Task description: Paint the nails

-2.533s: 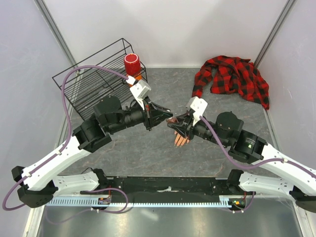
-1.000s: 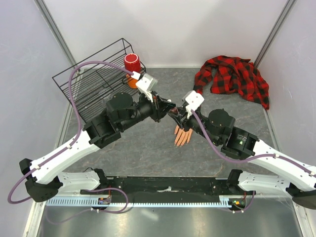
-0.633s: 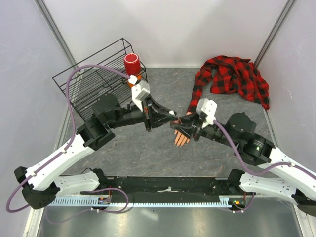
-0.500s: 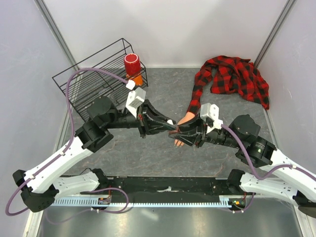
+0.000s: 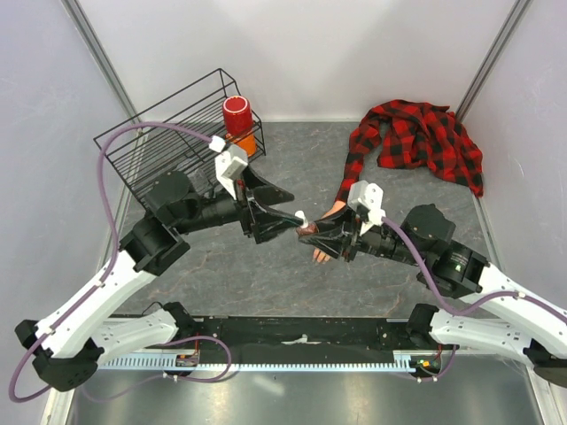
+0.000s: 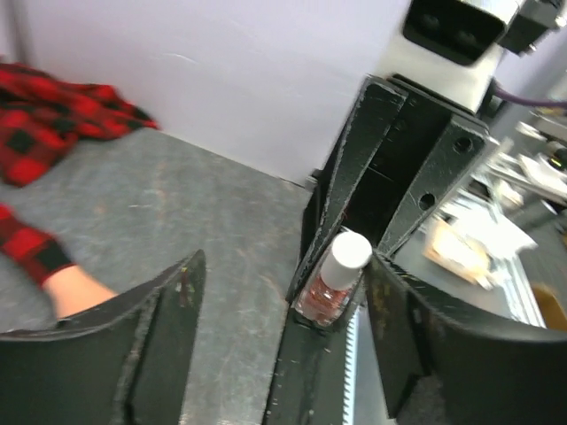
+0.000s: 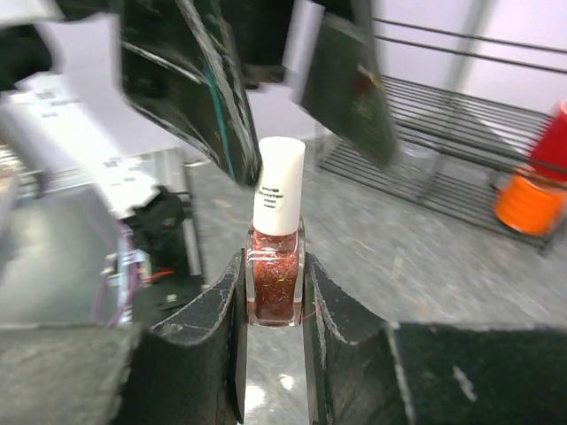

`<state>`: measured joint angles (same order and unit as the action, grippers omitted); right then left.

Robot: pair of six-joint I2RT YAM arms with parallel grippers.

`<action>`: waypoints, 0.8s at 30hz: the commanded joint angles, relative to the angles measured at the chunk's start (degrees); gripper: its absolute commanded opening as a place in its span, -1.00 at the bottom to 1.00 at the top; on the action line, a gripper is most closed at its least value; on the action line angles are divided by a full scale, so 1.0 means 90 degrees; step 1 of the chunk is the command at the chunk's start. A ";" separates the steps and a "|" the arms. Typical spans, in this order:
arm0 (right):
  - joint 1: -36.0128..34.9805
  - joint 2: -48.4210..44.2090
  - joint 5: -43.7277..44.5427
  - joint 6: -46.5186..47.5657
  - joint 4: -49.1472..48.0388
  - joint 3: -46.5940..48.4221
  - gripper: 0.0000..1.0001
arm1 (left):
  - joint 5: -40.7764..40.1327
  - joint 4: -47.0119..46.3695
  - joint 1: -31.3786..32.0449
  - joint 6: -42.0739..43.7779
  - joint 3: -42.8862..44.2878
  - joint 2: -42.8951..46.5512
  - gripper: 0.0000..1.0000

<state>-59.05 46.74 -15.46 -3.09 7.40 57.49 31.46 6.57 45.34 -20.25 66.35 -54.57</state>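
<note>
Right tool is clamped on the small square glass polish bottle: red glitter inside, smooth white cylindrical cap up, likely presented for uncapping. Left tool has jaws apart, straddling the cap, no grip. Pale peach mannequin hand lies on the grey mottled desk under both. The nails are at its near fingertips, too small to resolve.
</note>
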 commanded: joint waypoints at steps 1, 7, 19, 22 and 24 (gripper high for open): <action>-0.0109 0.0323 0.1453 0.0295 0.0232 0.0467 -1.00 | -0.1707 0.0441 -0.0145 -0.0055 0.0381 0.0272 0.40; -0.0109 0.0763 0.2010 0.0617 0.0330 0.0799 -1.00 | -0.2226 0.0891 -0.0145 -0.0113 0.0763 -0.0186 0.36; -0.0109 0.0939 0.2285 0.0793 0.0330 0.0848 -1.00 | -0.1983 0.1009 -0.0145 -0.0055 0.0958 -0.0831 0.01; -0.0109 0.0988 0.2323 0.0803 0.0340 0.0838 -1.00 | -0.1855 0.0950 -0.0145 -0.0133 0.0948 -0.0871 0.07; -0.0109 0.0988 0.2333 0.0812 0.0330 0.0819 -1.00 | -0.1894 0.0921 -0.0155 -0.0142 0.0929 -0.0812 0.35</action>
<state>-59.79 55.48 3.81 3.31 14.00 62.33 12.60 14.87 44.10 -20.45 72.82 -62.11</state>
